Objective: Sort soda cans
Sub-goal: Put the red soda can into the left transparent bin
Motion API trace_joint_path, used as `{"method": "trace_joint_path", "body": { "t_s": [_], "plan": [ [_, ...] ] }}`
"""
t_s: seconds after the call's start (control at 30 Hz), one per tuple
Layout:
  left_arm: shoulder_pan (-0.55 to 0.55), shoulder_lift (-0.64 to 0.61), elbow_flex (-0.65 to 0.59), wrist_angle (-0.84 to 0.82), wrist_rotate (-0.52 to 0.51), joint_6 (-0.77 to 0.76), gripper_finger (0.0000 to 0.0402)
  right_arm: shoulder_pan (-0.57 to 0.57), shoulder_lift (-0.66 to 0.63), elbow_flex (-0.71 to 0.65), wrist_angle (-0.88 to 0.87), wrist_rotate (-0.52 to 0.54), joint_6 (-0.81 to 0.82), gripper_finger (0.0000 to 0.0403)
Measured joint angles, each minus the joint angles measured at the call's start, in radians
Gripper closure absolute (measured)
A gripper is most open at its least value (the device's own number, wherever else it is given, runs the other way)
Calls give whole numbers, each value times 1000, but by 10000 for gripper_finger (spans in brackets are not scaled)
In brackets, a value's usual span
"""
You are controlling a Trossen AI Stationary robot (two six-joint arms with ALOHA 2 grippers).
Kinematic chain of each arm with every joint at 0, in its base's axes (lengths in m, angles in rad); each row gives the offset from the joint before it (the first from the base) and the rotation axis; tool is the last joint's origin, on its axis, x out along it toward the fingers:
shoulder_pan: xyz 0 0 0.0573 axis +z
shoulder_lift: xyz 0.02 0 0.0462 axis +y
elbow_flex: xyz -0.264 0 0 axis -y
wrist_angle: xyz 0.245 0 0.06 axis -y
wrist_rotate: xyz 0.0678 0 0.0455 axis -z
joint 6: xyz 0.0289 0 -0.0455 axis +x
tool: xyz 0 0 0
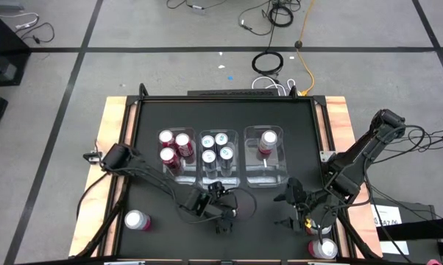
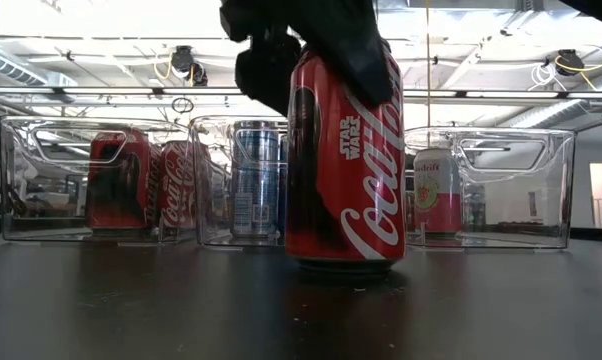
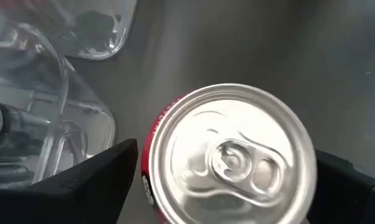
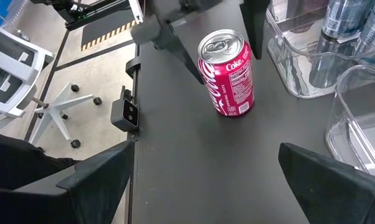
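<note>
Tabletop [image 1: 155, 125] — left gripper [image 3: 225, 180] open astride red can [image 3: 228, 155], apparently untouched; right wrist cam shows its label.

left claw [image 1: 223, 213]: spread wide, low near front edge | right claw [image 1: 291, 208]: spread wide, low, front-right

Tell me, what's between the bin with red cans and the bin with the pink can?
A clear bin holding four blue cans, seen in the high view.

Three bins [image 1: 179, 179] sit in a row mid-table w/ cans [image 1: 174, 146] inside; one can [image 2: 343, 160] stands in front, another [image 1: 136, 219] at left.
</note>
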Motion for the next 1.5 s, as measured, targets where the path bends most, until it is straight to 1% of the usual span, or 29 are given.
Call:
{"method": "trace_joint_path", "body": {
  "t_s": [0.4,0.5,0.67,0.83,1.0,1.17,1.23,1.33,1.5],
  "plan": [
    [6,11,0,2,-1,0,16,0,0,0,4,0,0,11],
    [4,11,0,2,-1,0,36,0,0,0,4,0,0,11],
    [4,11,0,1,-2,1,88,0,0,0,4,0,0,11],
    [4,11,7,-8,-1,1,91,0,0,0,4,0,0,11],
    [4,0,61,-56,6,-3,91,0,0,0,4,4,0,11],
    [9,-55,148,-182,10,-131,83,0,0,0,4,5,4,11],
    [11,-72,188,-236,9,-149,82,0,0,0,3,5,5,11],
    [16,-97,227,-297,-18,-159,81,0,0,0,3,5,6,11],
    [31,-166,272,-514,-58,-233,79,0,0,0,3,5,7,11]
  ]
}}
